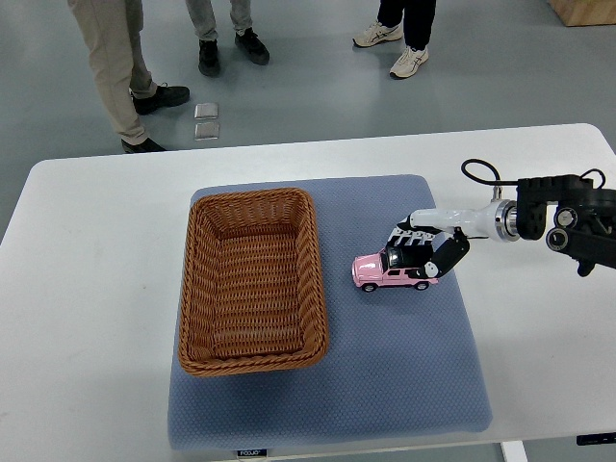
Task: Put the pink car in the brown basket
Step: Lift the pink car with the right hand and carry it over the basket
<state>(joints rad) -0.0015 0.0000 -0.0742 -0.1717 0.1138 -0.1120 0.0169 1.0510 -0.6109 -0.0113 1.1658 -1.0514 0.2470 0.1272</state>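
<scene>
Top view: the camera looked down steeply on a white table (87,289) with grey floor beyond it.
Left arm: it did not show anywhere in the picture.
Mat: a blue-grey padded mat (404,375) lay on the middle of the table, with a small label at its near edge.
Basket: a brown woven basket (252,279) sat on the left part of the mat, its long side running away from the robot, nothing inside it.
Car: the pink car (393,272) stood on its wheels on the mat, just right of the basket and apart from its rim, nose pointing toward the basket.
Right hand: the right hand (428,248), black and white, was curled over the roof and rear of the car, fingers wrapped down around it in a grip.
Right arm: it reached in from the right edge, a black wrist block (568,221) with a looped cable above it, over the bare table.
People: three pairs of legs and shoes stood on the floor past the far edge of the table.
Floor: two small shiny square things (206,120) lay on the floor near the left pair of legs.
</scene>
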